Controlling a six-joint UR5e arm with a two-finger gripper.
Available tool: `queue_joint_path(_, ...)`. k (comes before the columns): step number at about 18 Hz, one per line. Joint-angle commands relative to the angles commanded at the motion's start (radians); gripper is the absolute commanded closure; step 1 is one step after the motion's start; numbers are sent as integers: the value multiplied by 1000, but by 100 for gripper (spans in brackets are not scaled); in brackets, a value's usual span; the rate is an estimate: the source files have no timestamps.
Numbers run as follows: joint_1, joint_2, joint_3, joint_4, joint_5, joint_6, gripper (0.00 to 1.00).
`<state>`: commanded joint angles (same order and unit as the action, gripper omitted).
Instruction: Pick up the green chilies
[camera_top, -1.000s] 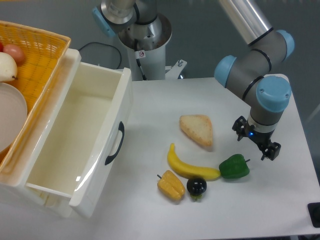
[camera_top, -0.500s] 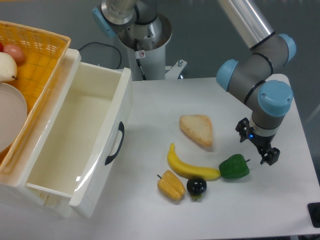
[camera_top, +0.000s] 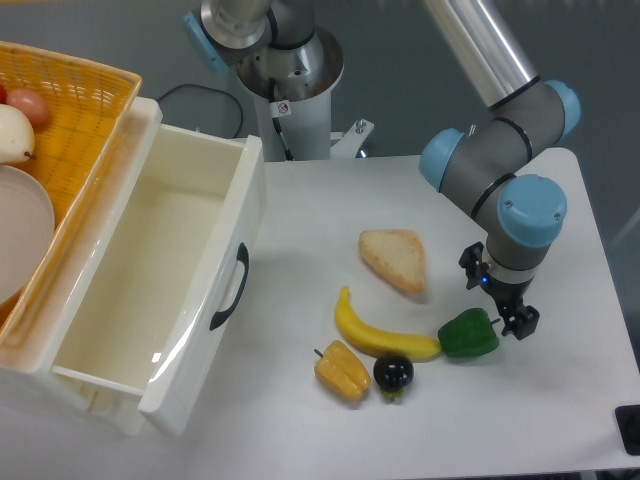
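Note:
The green chilies (camera_top: 468, 335) are one glossy dark-green toy pepper lying on the white table, its left side touching the tip of a banana. My gripper (camera_top: 499, 297) hangs just above and to the right of it, fingers pointing down. The fingers stand apart with nothing between them, so the gripper is open. One fingertip (camera_top: 524, 325) sits close to the pepper's right side, apart from it as far as I can tell.
A yellow banana (camera_top: 380, 331), a yellow-orange pepper (camera_top: 342, 371) and a small black fruit (camera_top: 393, 373) lie left of the green pepper. A bread slice (camera_top: 395, 259) lies further back. A white open drawer (camera_top: 160, 280) and a yellow basket (camera_top: 62, 130) fill the left.
The gripper has shifted left and lower, coming closer to the green pepper. The pepper and the other items have not moved.

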<state>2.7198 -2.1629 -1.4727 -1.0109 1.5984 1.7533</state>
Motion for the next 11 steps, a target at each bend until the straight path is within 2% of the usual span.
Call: queue_joint_path(11,-28,-35,20,20,2,-12,0)
